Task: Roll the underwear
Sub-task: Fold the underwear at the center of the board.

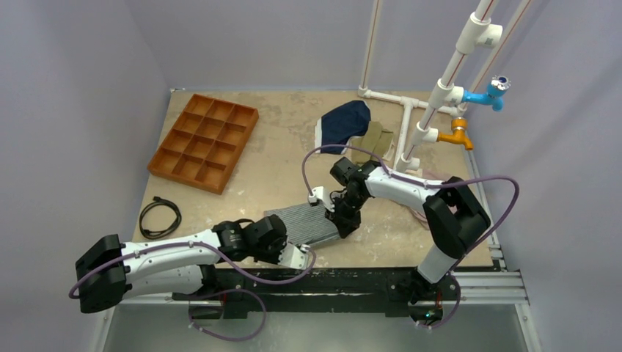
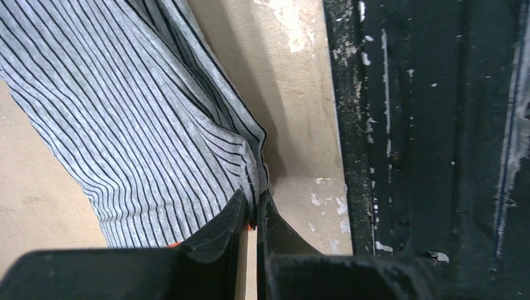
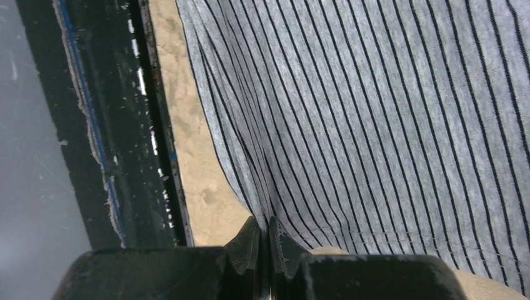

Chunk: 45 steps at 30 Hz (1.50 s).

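Observation:
The grey-and-black striped underwear (image 1: 304, 222) lies flat near the table's front edge, between the two arms. My left gripper (image 1: 302, 257) is shut on its near corner; the left wrist view shows the striped cloth (image 2: 144, 125) pinched between the fingers (image 2: 253, 209). My right gripper (image 1: 343, 224) is shut on the underwear's right edge; the right wrist view shows the cloth (image 3: 375, 112) pinched at the fingertips (image 3: 269, 225).
An orange compartment tray (image 1: 204, 141) sits at the back left. A black cable coil (image 1: 160, 217) lies behind the left arm. A navy garment (image 1: 345, 125) and an olive-tan garment (image 1: 374, 141) lie by the white pipe frame (image 1: 411, 125). The black rail (image 1: 352, 279) borders the front edge.

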Tool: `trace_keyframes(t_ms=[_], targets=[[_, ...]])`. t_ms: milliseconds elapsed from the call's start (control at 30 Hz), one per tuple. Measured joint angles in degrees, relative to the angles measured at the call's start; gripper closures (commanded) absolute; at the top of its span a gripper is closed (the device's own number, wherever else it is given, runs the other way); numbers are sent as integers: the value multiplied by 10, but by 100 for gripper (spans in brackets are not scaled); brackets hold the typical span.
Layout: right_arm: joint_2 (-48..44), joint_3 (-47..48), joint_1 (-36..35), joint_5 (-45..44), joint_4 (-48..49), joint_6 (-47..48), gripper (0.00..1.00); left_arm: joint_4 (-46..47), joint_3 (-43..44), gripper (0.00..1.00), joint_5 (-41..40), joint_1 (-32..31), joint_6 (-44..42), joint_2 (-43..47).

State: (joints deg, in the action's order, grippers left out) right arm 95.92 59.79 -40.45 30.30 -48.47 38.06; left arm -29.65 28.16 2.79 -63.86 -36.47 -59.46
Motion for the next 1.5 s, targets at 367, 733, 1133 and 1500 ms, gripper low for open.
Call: trace_keyframes(t_ms=[367,733,1133,1500], targets=[[7,101,0,-8,-66,3,100,-70,65,100,105,105,15,15],[133,194,18,-28,-132,19,97,-150,135,100,228,236,3,-49],[189,304,67,-17,-188,51,100,-194,175,100,301,297,-16,-130],[163,239,68,9,-170,50,100,-168,175,94,268,295,23,-143]])
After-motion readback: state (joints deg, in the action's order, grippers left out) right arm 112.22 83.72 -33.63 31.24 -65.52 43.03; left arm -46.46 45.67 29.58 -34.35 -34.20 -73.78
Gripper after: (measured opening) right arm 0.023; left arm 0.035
